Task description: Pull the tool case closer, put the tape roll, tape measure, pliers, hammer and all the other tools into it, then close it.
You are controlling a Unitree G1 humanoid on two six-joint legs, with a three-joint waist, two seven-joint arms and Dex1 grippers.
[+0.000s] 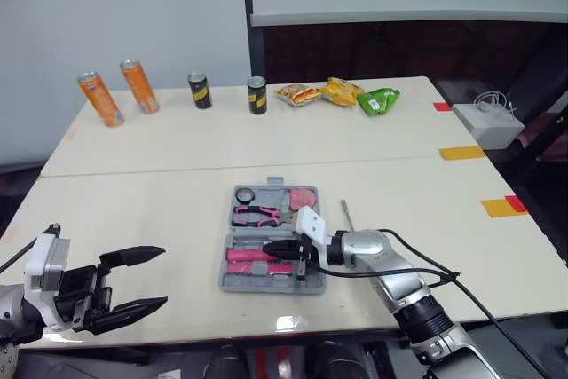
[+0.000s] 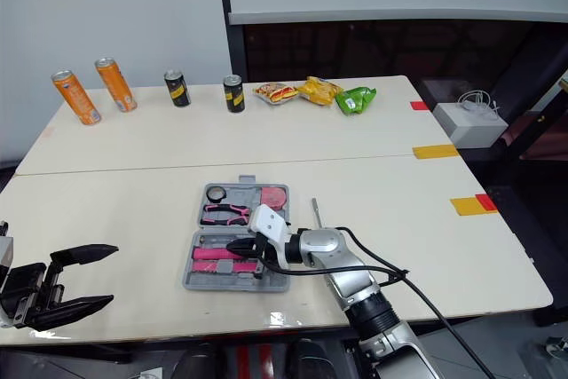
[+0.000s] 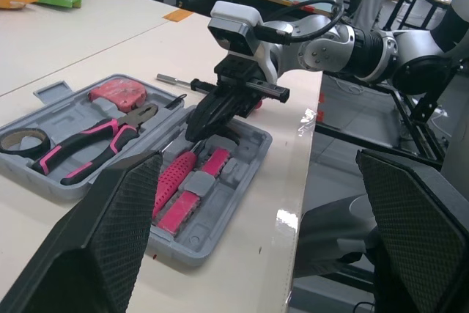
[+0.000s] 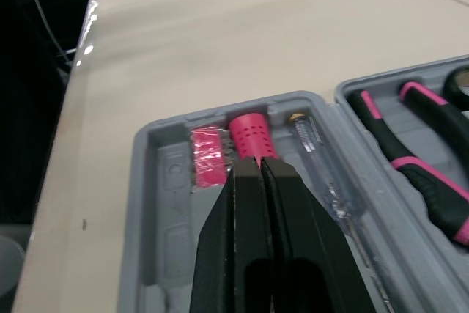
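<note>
The grey tool case (image 1: pixel 227 259) lies open near the table's front edge. Its far half holds the tape roll (image 1: pixel 246 194), the pink tape measure (image 1: pixel 303 196) and the pink-handled pliers (image 1: pixel 257 215). In the near half lies the pink-handled hammer (image 1: pixel 248 256) beside a clear-handled screwdriver (image 4: pixel 315 144). My right gripper (image 1: pixel 271 248) reaches into the near half, fingers pressed shut, tips touching the hammer's pink handle (image 4: pixel 249 135). A small screwdriver (image 1: pixel 348 215) lies on the table just right of the case. My left gripper (image 1: pixel 133 286) hangs open at the front left, off the case.
Two orange cans (image 1: pixel 99 98) and two black cans (image 1: pixel 256 94) stand along the far edge, with snack packets (image 1: pixel 342 92) to their right. A white box (image 1: pixel 486 123) sits beyond the table's right side. Orange and red tape marks (image 1: pixel 502 207) line the right edge.
</note>
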